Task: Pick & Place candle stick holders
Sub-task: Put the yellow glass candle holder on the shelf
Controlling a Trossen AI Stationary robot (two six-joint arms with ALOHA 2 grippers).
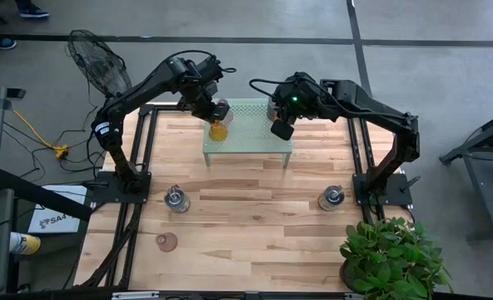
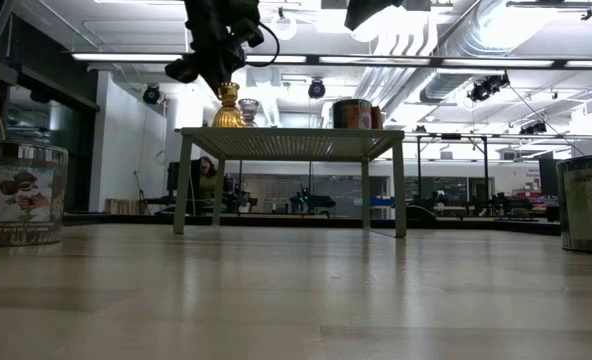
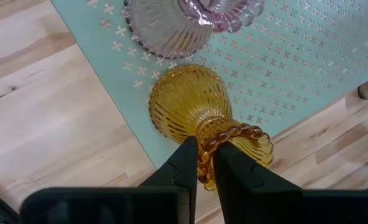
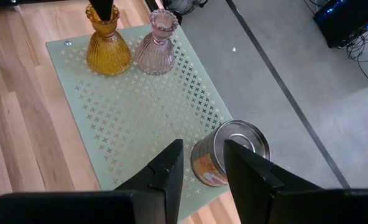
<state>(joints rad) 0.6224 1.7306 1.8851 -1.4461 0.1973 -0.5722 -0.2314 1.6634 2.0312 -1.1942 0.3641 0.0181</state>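
Note:
An amber glass candle stick holder [image 3: 190, 102] stands upright on its wide base near the left corner of the pale green perforated stand [image 1: 259, 142]. My left gripper [image 3: 204, 155] is shut on its top from above. A pinkish glass holder [image 4: 157, 43] stands right beside it on the stand. A silvery tin holder with an orange label [image 4: 232, 152] stands on the stand's far right part. My right gripper [image 4: 202, 152] hovers open above the stand, just short of that tin, touching nothing. My left gripper pinches the beaded rim [image 3: 205, 149] of the amber holder's top cup, one finger outside the cup and the other over its opening. The fingers come steeply from above, pointing down. The holder stands upright with its base [image 3: 171, 109] on the green stand.
Two silvery holders [image 1: 177, 199] [image 1: 331, 198] stand on the wooden table nearer the front, and a small pinkish one [image 1: 166, 242] at the near left. A potted plant [image 1: 392, 258] fills the near right corner. A fan [image 1: 97, 62] stands beyond the far left edge.

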